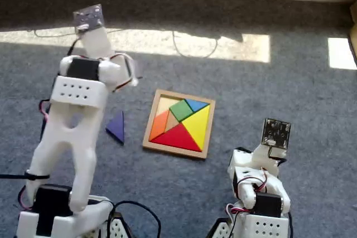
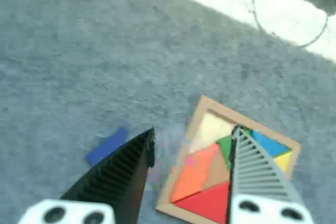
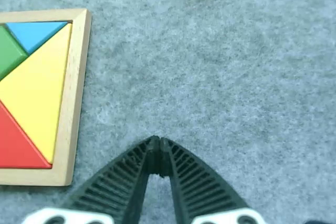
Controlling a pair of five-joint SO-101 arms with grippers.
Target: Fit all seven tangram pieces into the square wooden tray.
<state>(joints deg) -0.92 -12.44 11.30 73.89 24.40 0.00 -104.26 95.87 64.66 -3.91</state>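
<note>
The square wooden tray (image 1: 149,137) lies on the grey carpet and holds red, yellow, green, blue, orange and brown pieces. One corner looks pale, and a brown triangular piece shows beside the orange piece (image 2: 195,174). A dark blue triangle (image 1: 116,126) lies on the carpet beside the tray, apart from it. My left gripper (image 2: 194,131) hangs open high above the carpet, with nothing between its fingers; the blue triangle (image 2: 107,145) and the tray (image 2: 226,109) show below it. My right gripper (image 3: 157,144) is shut and empty, low over bare carpet next to the tray's rim (image 3: 77,93).
The left arm (image 1: 78,90) stands tall at the left, and the right arm (image 1: 259,179) is folded near the front right. A thin cable (image 1: 192,48) loops across a sunlit strip at the back. Open carpet surrounds the tray.
</note>
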